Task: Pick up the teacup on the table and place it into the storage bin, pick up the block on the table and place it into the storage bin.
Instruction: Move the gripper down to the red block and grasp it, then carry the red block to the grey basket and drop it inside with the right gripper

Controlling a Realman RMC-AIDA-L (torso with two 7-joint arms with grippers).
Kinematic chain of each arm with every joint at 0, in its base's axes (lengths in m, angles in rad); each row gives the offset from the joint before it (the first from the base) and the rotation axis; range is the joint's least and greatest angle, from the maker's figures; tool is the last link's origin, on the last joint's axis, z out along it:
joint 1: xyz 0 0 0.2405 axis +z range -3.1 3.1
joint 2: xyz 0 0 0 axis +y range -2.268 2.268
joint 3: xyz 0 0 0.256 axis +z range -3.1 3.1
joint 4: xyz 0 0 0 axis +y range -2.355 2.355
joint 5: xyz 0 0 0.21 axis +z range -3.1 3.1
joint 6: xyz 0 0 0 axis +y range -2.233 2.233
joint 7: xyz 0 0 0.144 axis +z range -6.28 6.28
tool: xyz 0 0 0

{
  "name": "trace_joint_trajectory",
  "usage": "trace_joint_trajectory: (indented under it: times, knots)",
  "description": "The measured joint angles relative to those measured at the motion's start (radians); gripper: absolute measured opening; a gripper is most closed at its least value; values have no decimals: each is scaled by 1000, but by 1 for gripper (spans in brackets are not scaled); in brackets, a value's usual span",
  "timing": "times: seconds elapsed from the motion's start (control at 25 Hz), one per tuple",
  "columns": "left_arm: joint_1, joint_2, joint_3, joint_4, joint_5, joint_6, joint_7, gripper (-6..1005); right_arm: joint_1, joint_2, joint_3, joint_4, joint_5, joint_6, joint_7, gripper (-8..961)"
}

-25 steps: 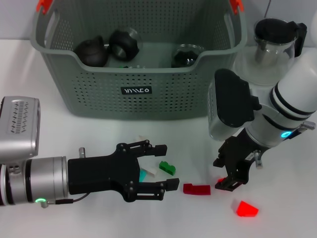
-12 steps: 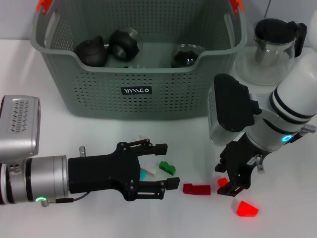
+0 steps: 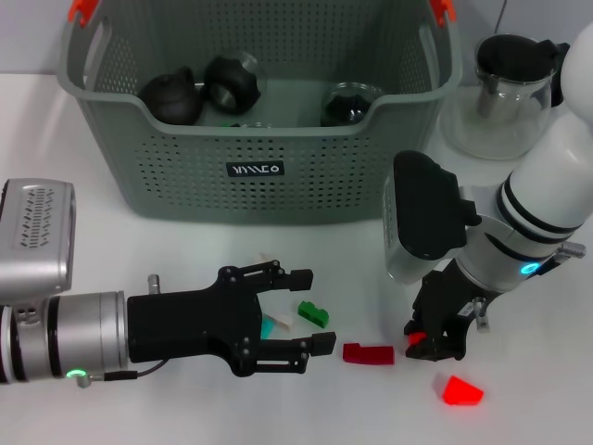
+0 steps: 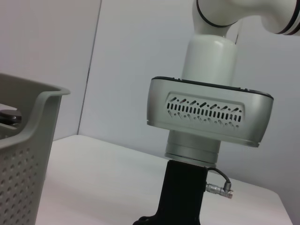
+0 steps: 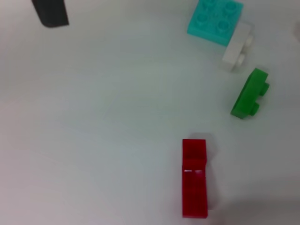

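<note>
The grey-green storage bin [image 3: 255,171] stands at the back, its rim also in the left wrist view [image 4: 33,101], with three dark teacups [image 3: 171,97] lying inside. Loose blocks sit on the table in front. My left gripper [image 3: 301,311] is held up and open, a green block [image 3: 313,313], a white block [image 3: 281,317] and a teal block [image 3: 267,326] on the table below it. My right gripper [image 3: 431,338] is down at the table over a small red block [image 3: 414,340]. A long red block [image 3: 368,353] [image 5: 194,178] lies just left of it. A red wedge [image 3: 461,390] lies to its right.
A glass teapot [image 3: 510,88] with a black lid stands to the right of the bin, behind my right arm. In the right wrist view the green block [image 5: 250,93], white block [image 5: 236,47] and teal block [image 5: 215,21] lie beyond the long red one.
My right gripper has come down and slightly left, closing in on the small red block. The left arm and the blocks on the table below it have not moved.
</note>
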Motion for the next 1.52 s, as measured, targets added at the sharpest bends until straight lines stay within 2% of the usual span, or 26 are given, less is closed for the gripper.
trace_joint_trajectory:
  times: [0.24,0.44,0.6,0.72,0.84,0.92,1.0,1.16,1.28,1.44,1.52]
  knots:
    - [5,0,0,-1,0,0,0,832,-27,-6,11,-78,1,-25,16,225]
    - [6,1,0,-1,0,0,0,832,-62,-10,85,-226,-2,-131,28,211]
    - [11,3,-4,-1,0,0,0,832,-67,-11,208,-388,9,-266,38,214]
    - [12,4,-11,-1,0,1,1,832,-44,-11,336,-512,121,-377,61,217]
    - [14,4,-23,-1,0,6,5,832,13,-12,477,-587,268,-431,101,219]
    - [12,5,-25,-1,0,7,5,832,56,-12,563,-601,323,-406,124,221]
    - [9,5,-24,0,0,8,6,831,80,-13,602,-587,328,-330,144,223]
    - [4,4,-25,5,0,9,4,831,113,-22,612,-499,275,-42,208,226]
    - [2,3,-25,6,0,9,2,831,151,-42,608,-386,192,83,236,229]
    - [1,4,-25,7,0,9,1,831,164,-47,609,-334,129,112,237,232]
    - [1,5,-24,7,0,9,1,831,158,-42,610,-340,103,121,236,329]
